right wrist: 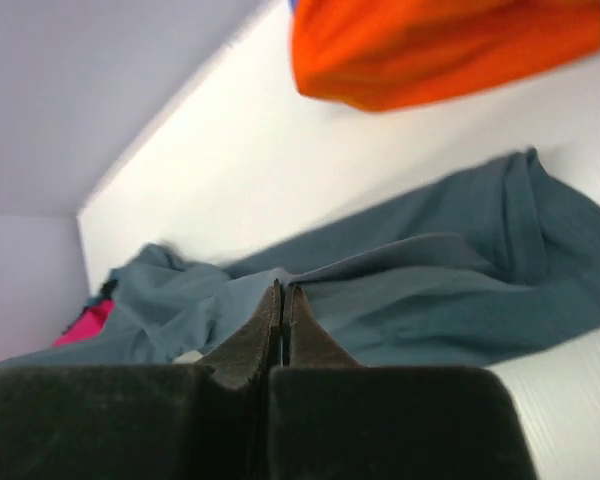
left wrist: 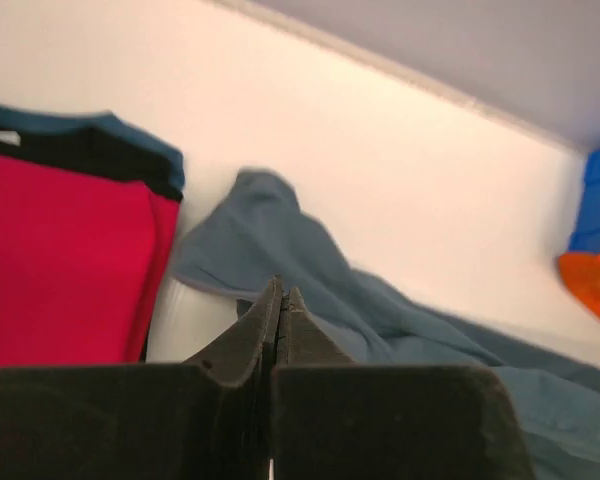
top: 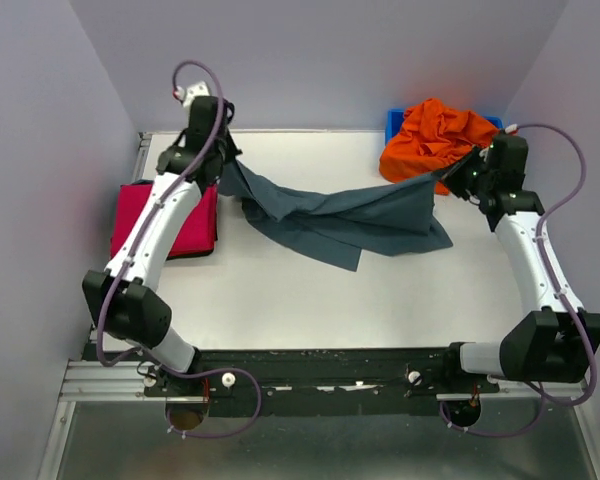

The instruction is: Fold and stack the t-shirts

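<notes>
The slate grey-blue t-shirt is stretched across the back of the table between my two grippers, sagging onto the table in the middle. My left gripper is shut on its left end; in the left wrist view the shut gripper stands over the cloth. My right gripper is shut on its right end; the right wrist view shows the gripper pinching a fold of the shirt. A folded magenta-red t-shirt lies at the left edge. The bright orange t-shirt is heaped at the back right.
The orange shirt lies in and over a blue plastic bin in the back right corner. A dark teal-edged garment shows under the magenta shirt. Lavender walls enclose the table at the back and both sides.
</notes>
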